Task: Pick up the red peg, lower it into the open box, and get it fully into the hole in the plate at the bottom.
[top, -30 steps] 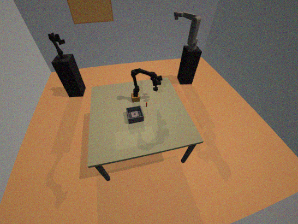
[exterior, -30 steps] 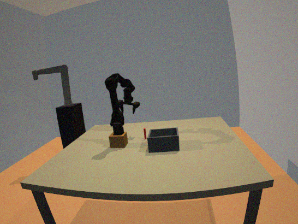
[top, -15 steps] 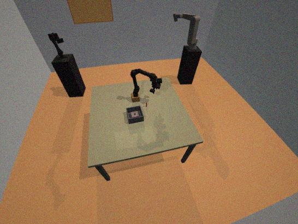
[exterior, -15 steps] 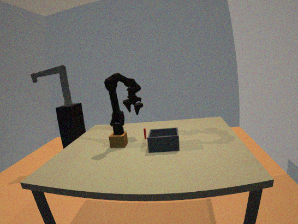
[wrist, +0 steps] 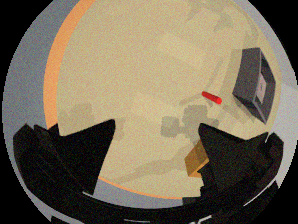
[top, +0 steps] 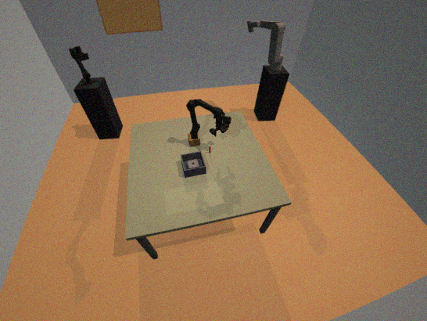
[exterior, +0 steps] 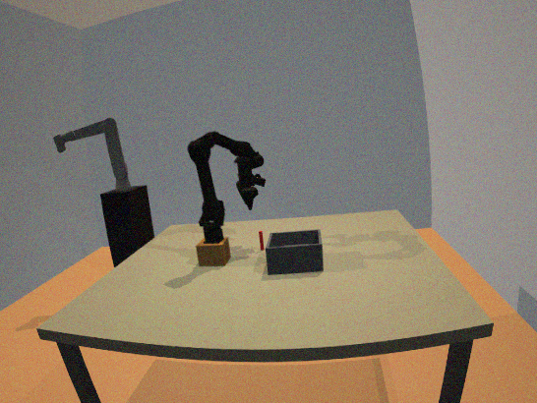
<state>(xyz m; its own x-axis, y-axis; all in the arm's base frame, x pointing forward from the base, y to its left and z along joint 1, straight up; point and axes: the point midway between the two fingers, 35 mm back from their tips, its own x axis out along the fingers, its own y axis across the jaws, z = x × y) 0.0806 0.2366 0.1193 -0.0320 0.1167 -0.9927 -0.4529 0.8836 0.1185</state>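
No text, label, brand, number or sign can be read in any of the three views. No lettering or figures can be made out on any surface, whether seen from above, from outside or from the wrist.

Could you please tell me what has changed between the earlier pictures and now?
The tool has swung round and, in the exterior view, shifted right; it took hold of nothing. The red peg still stands beside the open box, which also stayed put.
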